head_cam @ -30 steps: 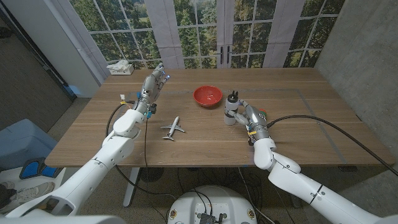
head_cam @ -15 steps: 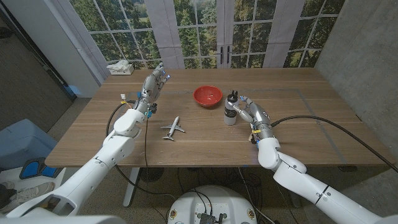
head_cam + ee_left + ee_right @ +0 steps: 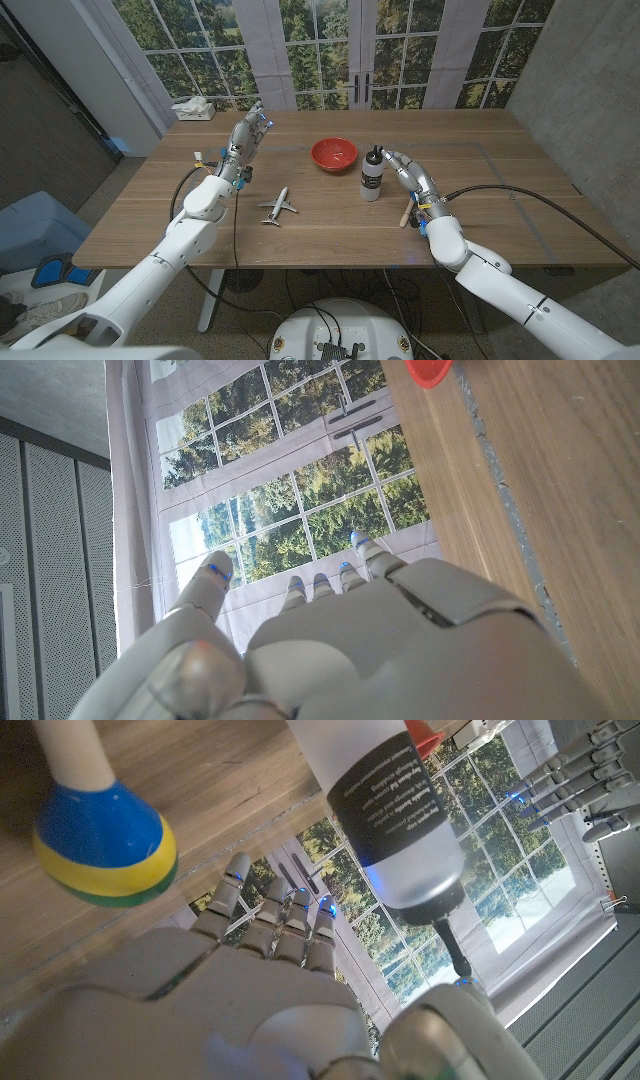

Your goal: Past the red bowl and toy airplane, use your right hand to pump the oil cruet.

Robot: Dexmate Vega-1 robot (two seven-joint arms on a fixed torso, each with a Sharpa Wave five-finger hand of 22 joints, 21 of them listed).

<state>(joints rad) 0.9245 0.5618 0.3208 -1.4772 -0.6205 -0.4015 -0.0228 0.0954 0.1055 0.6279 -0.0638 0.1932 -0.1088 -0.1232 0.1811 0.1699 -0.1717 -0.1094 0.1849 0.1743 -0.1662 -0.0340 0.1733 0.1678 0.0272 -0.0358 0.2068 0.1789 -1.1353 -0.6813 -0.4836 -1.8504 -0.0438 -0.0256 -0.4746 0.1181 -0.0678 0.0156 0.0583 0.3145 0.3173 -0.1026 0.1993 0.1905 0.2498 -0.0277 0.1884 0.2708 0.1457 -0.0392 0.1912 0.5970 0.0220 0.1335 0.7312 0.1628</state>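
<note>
Looking at the head view, the oil cruet (image 3: pixel 371 173) stands upright mid-frame on the table (image 3: pixel 500 200), just right of the red bowl (image 3: pixel 333 154), with the toy airplane (image 3: pixel 278 206) lower left. The right hand (image 3: pixel 408 172) sits just beside the cruet, fingers apart, gripping nothing. The left hand (image 3: pixel 244 138) hangs loose in the upper left. Right wrist view: the cruet (image 3: pixel 392 815) is close ahead of spread fingers (image 3: pixel 268 915), near a blue-and-yellow maraca (image 3: pixel 98 830). I'd say it's lining up; next it needs a finger over the pump top.

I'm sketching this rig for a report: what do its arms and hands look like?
Both arms are glossy white with rounded segments. The left hand and right hand are silver-grey with blue-lit fingertips. Black cables trail along each forearm, and small coloured tags sit at the wrists.
</note>
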